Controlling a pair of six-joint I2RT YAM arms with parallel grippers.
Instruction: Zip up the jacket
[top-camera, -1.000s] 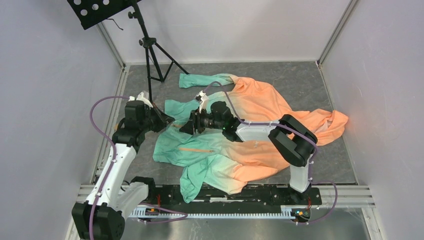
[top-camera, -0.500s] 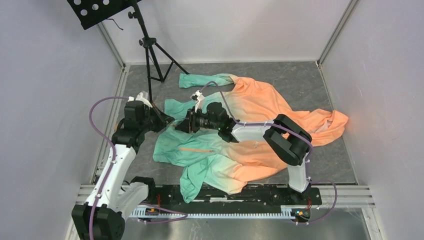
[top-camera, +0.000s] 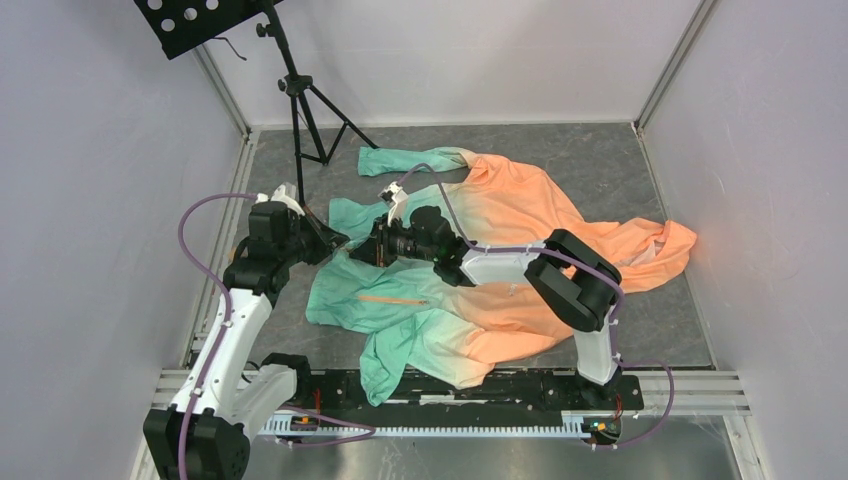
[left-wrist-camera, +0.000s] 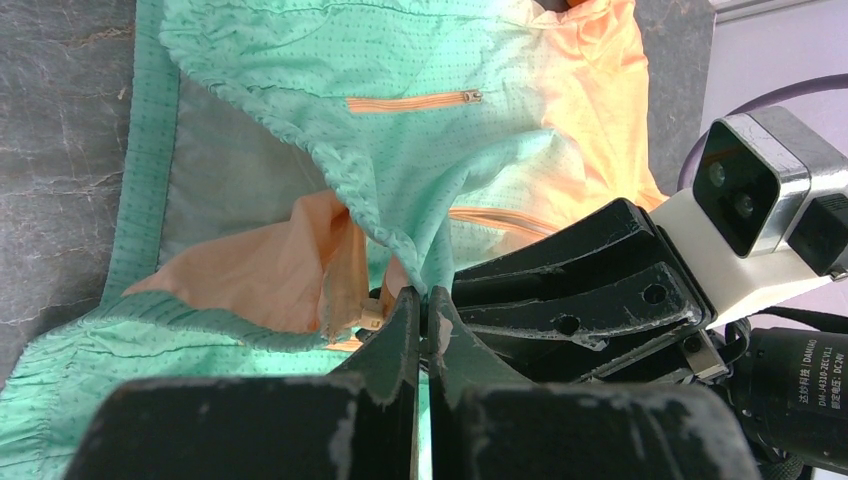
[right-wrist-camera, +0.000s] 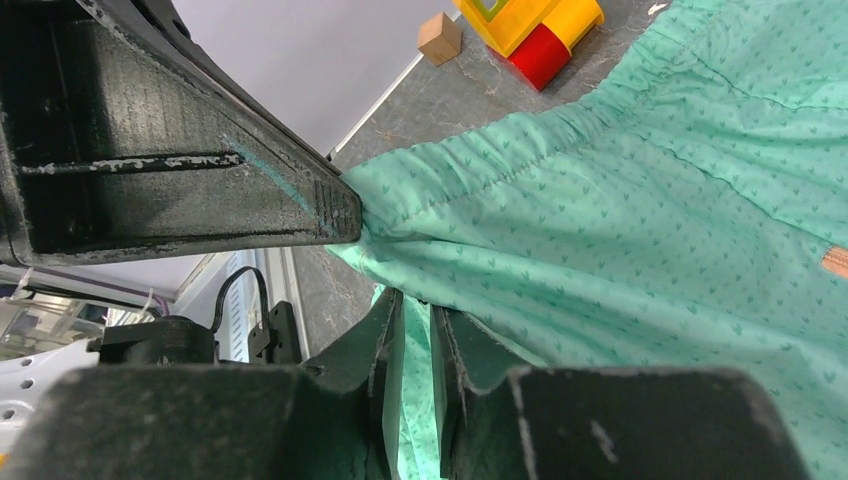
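The jacket (top-camera: 440, 325) lies crumpled on the grey floor, with its mint green part on the left and its peach part on the right. My left gripper (top-camera: 333, 243) and right gripper (top-camera: 370, 250) meet tip to tip at its green left edge. In the left wrist view my left gripper (left-wrist-camera: 420, 298) is shut on a fold of green cloth (left-wrist-camera: 400, 190), beside a small cream zipper piece (left-wrist-camera: 371, 318) on the orange zipper tape. In the right wrist view my right gripper (right-wrist-camera: 415, 308) is closing on green cloth (right-wrist-camera: 620, 220). An orange pocket zip (left-wrist-camera: 410, 100) lies closed.
A black tripod stand (top-camera: 300, 100) rises at the back left, close to the left arm. Grey walls enclose the floor on three sides. A metal rail (top-camera: 450, 385) runs along the near edge. A wooden cube (right-wrist-camera: 440, 38) and yellow-red toy blocks (right-wrist-camera: 530, 30) lie by the wall.
My right gripper has moved a little left toward the left gripper, and the two now sit tip to tip. The left arm has stayed still.
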